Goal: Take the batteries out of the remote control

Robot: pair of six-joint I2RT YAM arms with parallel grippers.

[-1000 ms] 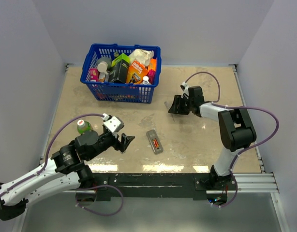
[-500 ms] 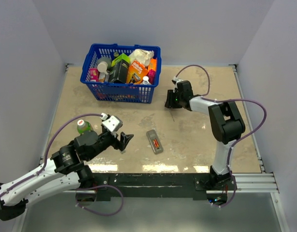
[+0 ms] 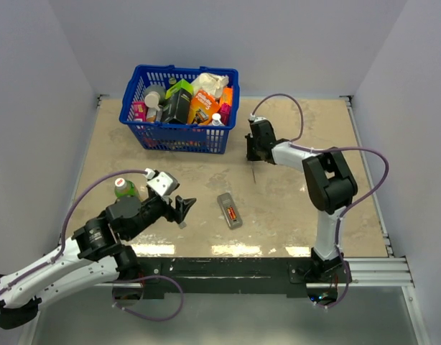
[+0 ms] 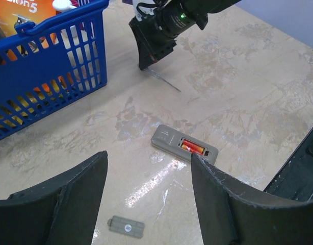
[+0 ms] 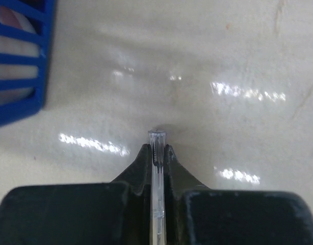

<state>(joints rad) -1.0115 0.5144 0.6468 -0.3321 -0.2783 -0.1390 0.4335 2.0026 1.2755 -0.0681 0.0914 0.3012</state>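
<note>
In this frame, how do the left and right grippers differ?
The left gripper is open and empty, while the right gripper is shut on a thin stick. The left gripper hangs near the remote, whose open back shows an orange battery. The right gripper is farther off, beside the blue basket. Shared: both are black two-finger grippers, and neither touches the remote.

A beige, marbled, glossy surface (image 3: 299, 208) fills the middle, boxed in by plain pale lilac-grey walls (image 3: 278, 43) at the back and on both sides. Along its near edge runs a black bar (image 3: 228, 267), with a silver aluminium rail (image 3: 378, 269) at the right. Bright patches of reflected light (image 3: 235, 249) lie just inside that edge. Below is a dull grey floor (image 3: 278, 316).
</note>
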